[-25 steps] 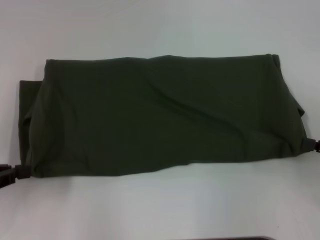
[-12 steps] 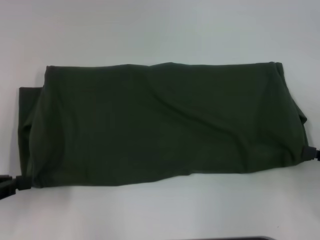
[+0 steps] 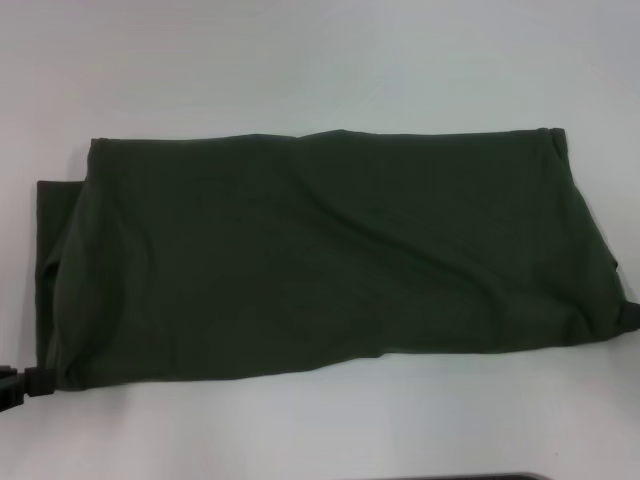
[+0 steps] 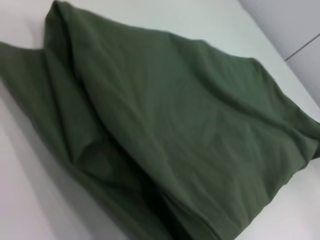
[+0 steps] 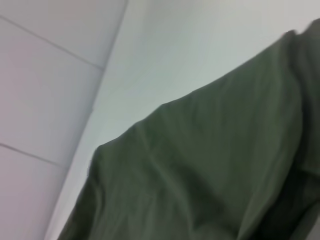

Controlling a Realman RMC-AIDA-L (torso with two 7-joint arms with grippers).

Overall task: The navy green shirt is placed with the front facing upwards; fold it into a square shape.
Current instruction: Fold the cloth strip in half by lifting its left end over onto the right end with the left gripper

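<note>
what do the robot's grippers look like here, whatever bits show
Little shows. The left gripper appears at the head view's edge as a dark, blocky black tip at the navy green shirt's near left corner. The right gripper is just a small dark sliver at the right edge. No cables or markings are visible.

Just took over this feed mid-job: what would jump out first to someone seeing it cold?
The green shirt, folded into a wide band with its plain side up, fills most of the white table. The left gripper sits at its near left corner, the right gripper at its near right corner.
</note>
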